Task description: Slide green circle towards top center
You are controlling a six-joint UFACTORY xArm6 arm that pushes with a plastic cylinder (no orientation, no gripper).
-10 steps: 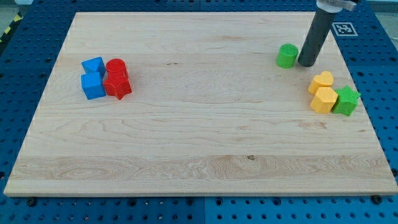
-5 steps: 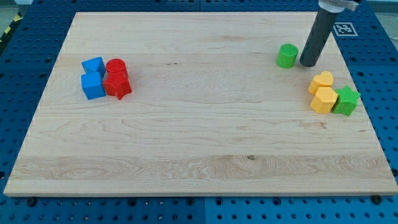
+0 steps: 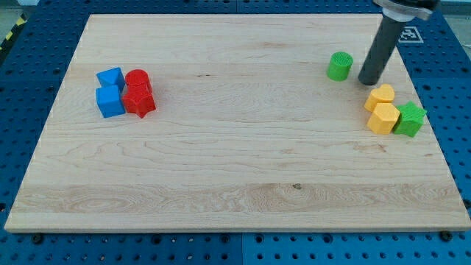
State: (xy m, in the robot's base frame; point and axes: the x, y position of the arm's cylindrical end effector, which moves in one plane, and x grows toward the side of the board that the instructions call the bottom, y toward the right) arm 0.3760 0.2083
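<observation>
The green circle (image 3: 339,65) stands on the wooden board (image 3: 235,162) at the view's upper right. My tip (image 3: 369,80) rests on the board just to the right of it and slightly lower, with a small gap between them. The dark rod rises from the tip towards the view's top right corner.
A yellow heart (image 3: 381,95), a yellow hexagon (image 3: 383,118) and a green star (image 3: 410,119) cluster below my tip near the right edge. Two blue blocks (image 3: 110,91) and two red blocks (image 3: 137,92) cluster at the left.
My tip has moved a little to the right and down, away from the green circle. No block has moved.
</observation>
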